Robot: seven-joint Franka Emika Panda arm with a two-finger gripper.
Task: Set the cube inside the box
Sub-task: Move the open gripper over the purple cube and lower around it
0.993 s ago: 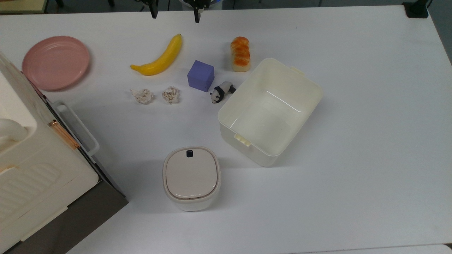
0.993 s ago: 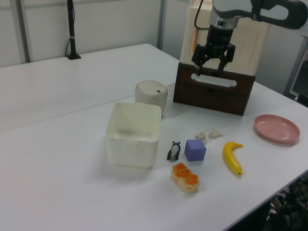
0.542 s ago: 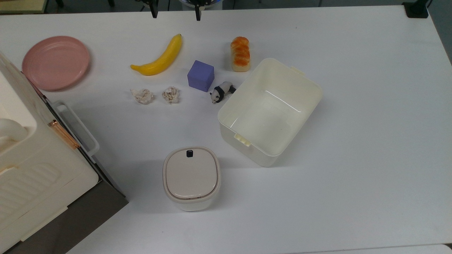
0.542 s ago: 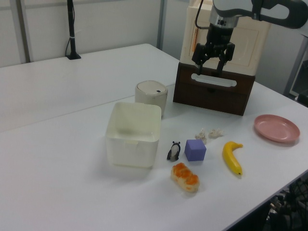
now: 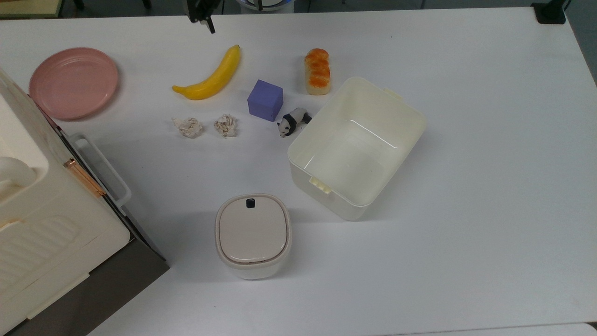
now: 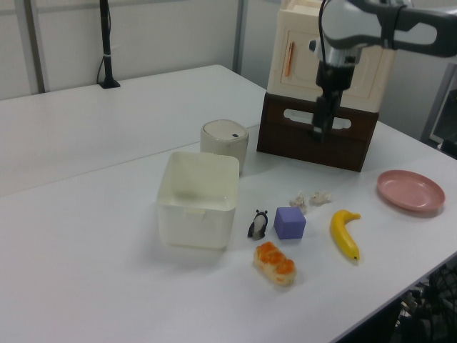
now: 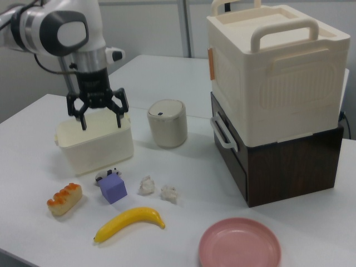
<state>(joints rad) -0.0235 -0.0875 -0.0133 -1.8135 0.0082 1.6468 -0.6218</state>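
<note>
We are seeing the end effector (image 7: 100,120) hanging with fingers spread wide and holding nothing above the worktop (image 5: 466,210), while the cube (image 5: 265,100) is sitting beside the panda (image 5: 293,121), just outside the box (image 5: 298,161).

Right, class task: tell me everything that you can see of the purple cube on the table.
The cube is a small solid block, matte purple-blue, with flat plain faces and crisp edges. It sits flat on the white table, untouched, turned a little off square in the top view. The toy panda is close beside it, and the banana and bread loaf toy are near.
</note>
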